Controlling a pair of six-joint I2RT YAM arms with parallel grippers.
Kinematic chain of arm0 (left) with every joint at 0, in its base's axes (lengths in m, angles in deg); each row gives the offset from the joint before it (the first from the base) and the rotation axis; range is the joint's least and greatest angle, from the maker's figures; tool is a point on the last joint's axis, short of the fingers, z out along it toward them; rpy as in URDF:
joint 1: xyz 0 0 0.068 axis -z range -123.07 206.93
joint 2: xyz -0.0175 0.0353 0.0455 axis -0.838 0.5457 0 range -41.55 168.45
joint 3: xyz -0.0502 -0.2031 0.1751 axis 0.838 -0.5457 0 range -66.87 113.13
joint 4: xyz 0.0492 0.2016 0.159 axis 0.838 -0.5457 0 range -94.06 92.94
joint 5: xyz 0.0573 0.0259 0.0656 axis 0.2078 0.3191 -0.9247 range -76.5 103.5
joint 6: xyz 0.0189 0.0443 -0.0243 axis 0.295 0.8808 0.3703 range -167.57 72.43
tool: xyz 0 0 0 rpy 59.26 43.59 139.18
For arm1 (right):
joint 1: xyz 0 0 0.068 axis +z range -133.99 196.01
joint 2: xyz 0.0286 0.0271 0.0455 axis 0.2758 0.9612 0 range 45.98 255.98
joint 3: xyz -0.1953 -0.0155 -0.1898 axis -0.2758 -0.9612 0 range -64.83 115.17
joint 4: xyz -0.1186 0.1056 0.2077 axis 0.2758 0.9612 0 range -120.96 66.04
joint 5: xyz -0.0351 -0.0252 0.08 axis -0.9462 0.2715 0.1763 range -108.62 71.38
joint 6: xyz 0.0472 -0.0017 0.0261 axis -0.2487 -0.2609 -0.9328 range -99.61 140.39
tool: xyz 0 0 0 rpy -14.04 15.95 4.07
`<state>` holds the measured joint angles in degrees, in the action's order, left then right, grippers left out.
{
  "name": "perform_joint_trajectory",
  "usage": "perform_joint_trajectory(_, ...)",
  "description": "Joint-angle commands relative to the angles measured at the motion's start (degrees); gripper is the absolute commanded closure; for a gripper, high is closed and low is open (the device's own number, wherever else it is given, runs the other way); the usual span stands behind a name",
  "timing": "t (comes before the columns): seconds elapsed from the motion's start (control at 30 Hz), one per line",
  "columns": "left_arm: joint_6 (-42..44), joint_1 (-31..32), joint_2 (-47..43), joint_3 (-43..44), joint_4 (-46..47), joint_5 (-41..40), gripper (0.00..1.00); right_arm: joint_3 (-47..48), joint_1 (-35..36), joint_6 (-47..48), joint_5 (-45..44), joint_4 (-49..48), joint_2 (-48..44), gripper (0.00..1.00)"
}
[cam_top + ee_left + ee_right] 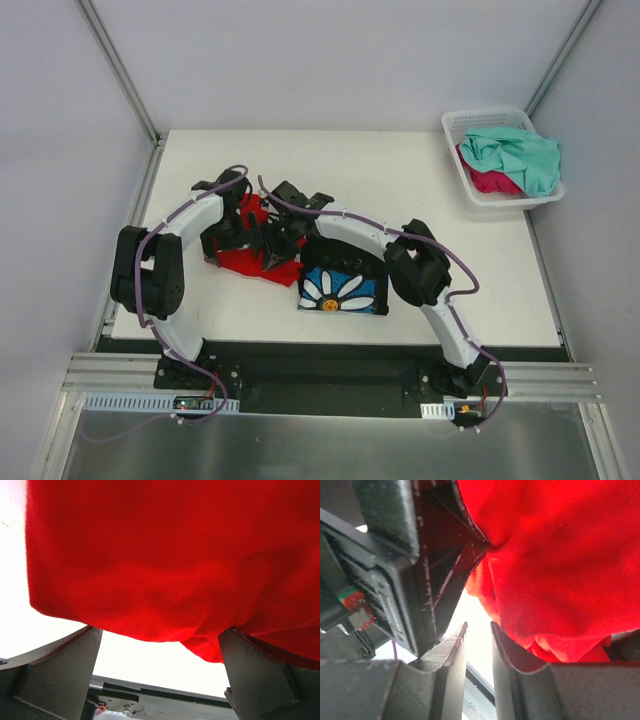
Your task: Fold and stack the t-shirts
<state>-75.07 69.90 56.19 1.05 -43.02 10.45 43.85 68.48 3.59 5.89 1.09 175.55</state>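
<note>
Red shirt [165, 565]: its near edge sits between your left gripper's [160, 630] wide-spread jaws, ungrasped; right gripper [479, 630], jaws narrow, meets the same cloth from the right, grip undeterminable. Shirt lies left-centre on the table [450, 280], just beside the folded black shirt [345, 285].

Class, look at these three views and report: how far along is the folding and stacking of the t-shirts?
Done: the black daisy shirt lies folded on the table. In hand: the red shirt, at the open left fingers. Left: the teal shirt and pink shirt in the basket; nothing stacked yet.
</note>
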Motion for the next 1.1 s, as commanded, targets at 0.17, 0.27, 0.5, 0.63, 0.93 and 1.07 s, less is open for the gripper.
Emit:
perform_joint_trajectory(0.17, 0.6, 0.4, -3.6, 2.0, -3.2, 2.0, 0.01, -4.2, -1.8, -0.4, -0.9, -7.1, 1.0, 0.73)
perform_joint_trajectory(0.27, 0.8, 0.4, -4.2, 2.0, -3.5, 1.9, 0.01, -6.9, -3.1, 0.6, -1.0, -9.1, -0.3, 0.73)
perform_joint_trajectory(0.5, 1.1, 0.3, -5.2, 2.1, -4.3, 1.2, 0.01, -12.1, -6.9, 2.8, -1.1, -9.2, -2.5, 0.74)
perform_joint_trajectory(0.63, 1.1, 0.3, -5.4, 2.0, -4.4, 0.7, 0.01, -13.7, -8.0, 3.8, -1.0, -8.8, -4.2, 0.74)
perform_joint_trajectory(0.93, 0.5, 0.6, -7.4, 3.5, -4.9, 2.4, 0.01, -11.1, -7.9, 3.4, 1.3, -3.8, -11.4, 0.71)
perform_joint_trajectory(1.07, 0.6, 1.7, -8.7, 5.5, -6.6, 2.9, 0.01, -10.0, -7.9, 4.5, -1.3, 1.8, -17.6, 0.70)
